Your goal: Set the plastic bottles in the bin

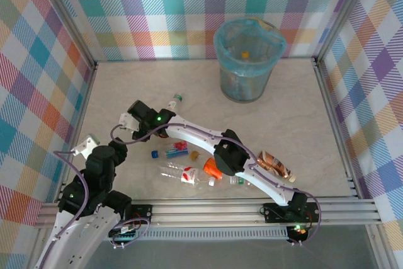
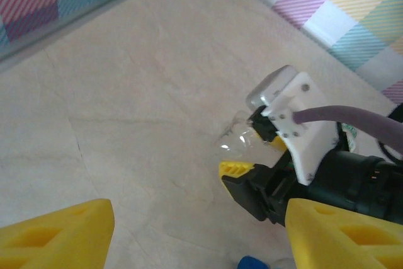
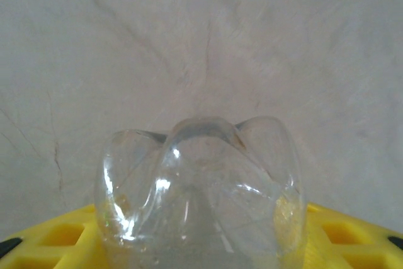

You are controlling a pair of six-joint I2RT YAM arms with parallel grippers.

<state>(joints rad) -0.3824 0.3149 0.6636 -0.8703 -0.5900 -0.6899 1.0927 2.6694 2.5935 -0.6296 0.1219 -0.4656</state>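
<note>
the job looks part done at most: the bin (image 1: pixel 245 86) stands at the far side of the table (image 1: pixel 296 111) with an orange-yellow spot showing inside and vague shapes behind its wall, so a few bottles seem to be in already, but many are left out. the right gripper (image 2: pixel 247 148) is far over on the left, its jaws partly drawn in on either side of a clear bottle (image 3: pixel 198 193) that looks gripped yet low at the tabletop, well apart from the bin. the left gripper (image 2: pixel 200 225) hangs just beside it, fingers wide apart and holding nothing. left on the table are a green-capped bottle (image 1: pixel 175 100) near the right wrist, a brown-labelled bottle (image 1: pixel 276 164) near the right edge, an orange bottle (image 1: pixel 211 168) and two red-labelled bottles (image 1: pixel 182 173) in a loose cluster close to the arm bases, one of the red-labelled ones with a small blue cap (image 1: pixel 155 154). the right arm (image 1: pixel 201 138) stretches across that cluster, and the green-capped bottle lies roughly on the way to the bin, so i judge the carry needs a lift first
</note>
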